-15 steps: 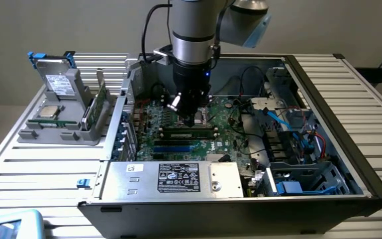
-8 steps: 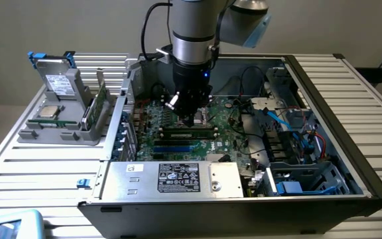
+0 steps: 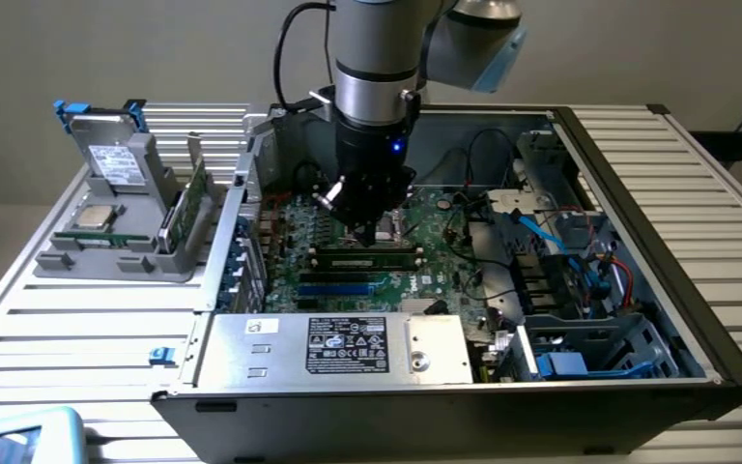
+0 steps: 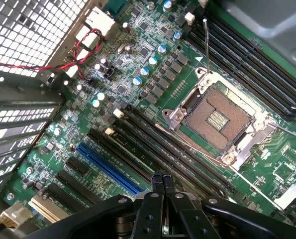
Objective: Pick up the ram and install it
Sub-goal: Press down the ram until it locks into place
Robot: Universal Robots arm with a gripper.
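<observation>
The ram, a thin green board, stands on edge in a memory slot inside the open computer case, near the exterior view's middle. My gripper hangs inside the case, low over the motherboard and close above the ram. In the wrist view my gripper has its black fingers pressed together with nothing visible between them. Long dark memory slots run just past the fingertips, beside the open processor socket. In the exterior view those slots lie right below the gripper.
A grey holder outside the case, at the exterior view's left, carries a square silver processor chip and a grey labelled drive. A silver power supply fills the case front. Cables and drive bays crowd the exterior view's right. A blue slot and a perforated case wall flank the board.
</observation>
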